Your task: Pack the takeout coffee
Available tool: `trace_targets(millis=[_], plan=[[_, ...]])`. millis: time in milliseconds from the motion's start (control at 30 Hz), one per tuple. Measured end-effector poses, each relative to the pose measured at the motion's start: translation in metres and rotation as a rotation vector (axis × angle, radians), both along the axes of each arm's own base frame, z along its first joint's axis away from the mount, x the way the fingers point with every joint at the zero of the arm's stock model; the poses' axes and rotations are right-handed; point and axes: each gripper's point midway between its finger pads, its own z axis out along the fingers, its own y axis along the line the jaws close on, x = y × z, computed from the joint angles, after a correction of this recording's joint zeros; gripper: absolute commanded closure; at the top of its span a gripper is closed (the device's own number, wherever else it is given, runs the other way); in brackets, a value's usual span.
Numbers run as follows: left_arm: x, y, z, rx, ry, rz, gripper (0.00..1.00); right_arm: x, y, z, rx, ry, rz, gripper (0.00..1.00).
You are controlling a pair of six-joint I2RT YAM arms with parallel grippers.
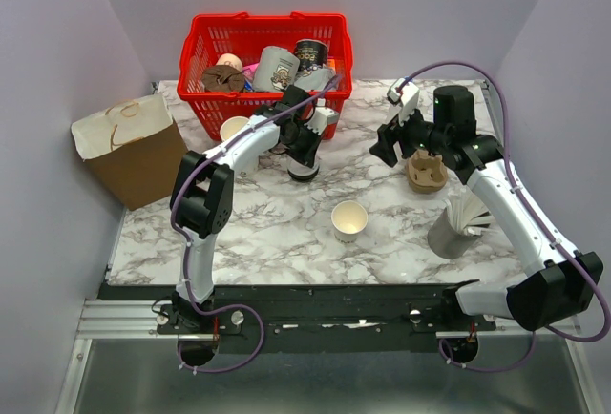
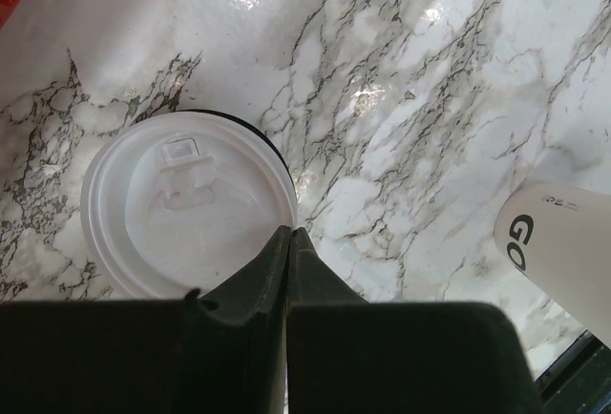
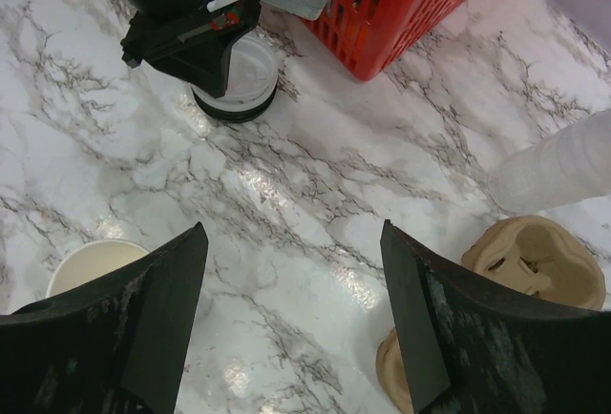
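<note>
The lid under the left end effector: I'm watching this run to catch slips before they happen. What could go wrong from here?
1. The left end effector is shut, its tips at the near rim of the lid. If it is lowered like this, it may shove the lid rather than grip it.
2. A dark ring shows beneath the lid and might come up with it.
3. The open cup stands unlidded and apart from the lid, so a sweeping arm could tip it.

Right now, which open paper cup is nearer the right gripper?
The cup mid-table, close by the right gripper; the other open cup stands beside the red basket.
</note>
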Motion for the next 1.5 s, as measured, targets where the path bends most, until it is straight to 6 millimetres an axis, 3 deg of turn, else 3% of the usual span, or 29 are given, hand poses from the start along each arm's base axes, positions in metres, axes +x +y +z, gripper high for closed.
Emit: trace_targets(millis=[133,233,367,400,433,533,1033,1133,1267,1500], plan=[[0.0,0.0,0.001,-0.002,0.001,-0.001,0.82,0.0,0.001,0.001,0.004,-0.003,0.003,0.18],[-0.001,0.0,0.003,-0.002,0.006,0.001,0.85,0.0,0.001,0.001,0.007,0.0,0.002,0.18],[0.014,-0.007,0.018,-0.037,-0.054,0.005,0.88,-0.001,0.001,-0.001,0.01,0.007,0.0,0.18],[0.015,-0.007,0.02,-0.04,-0.056,0.003,0.84,0.0,0.001,-0.002,0.01,0.008,0.0,0.18],[0.014,-0.008,0.02,-0.043,-0.054,0.0,0.73,-0.001,0.001,-0.002,0.012,0.009,-0.001,0.18],[0.014,-0.009,0.02,-0.045,-0.055,-0.003,0.67,0.0,0.002,-0.002,0.013,0.009,-0.001,0.18],[0.015,-0.006,0.014,-0.032,-0.13,0.028,0.71,-0.001,0.002,-0.001,0.014,0.006,0.0,0.18],[0.015,-0.003,0.021,-0.04,-0.17,0.04,0.7,-0.001,0.002,-0.001,0.014,0.008,0.0,0.18],[0.024,-0.01,0.035,-0.071,-0.231,0.043,0.66,-0.001,0.002,-0.001,0.014,0.008,0.0,0.18],[0.017,-0.023,0.034,-0.078,-0.237,0.015,0.65,-0.001,0.002,-0.001,0.014,0.008,0.0,0.18]])
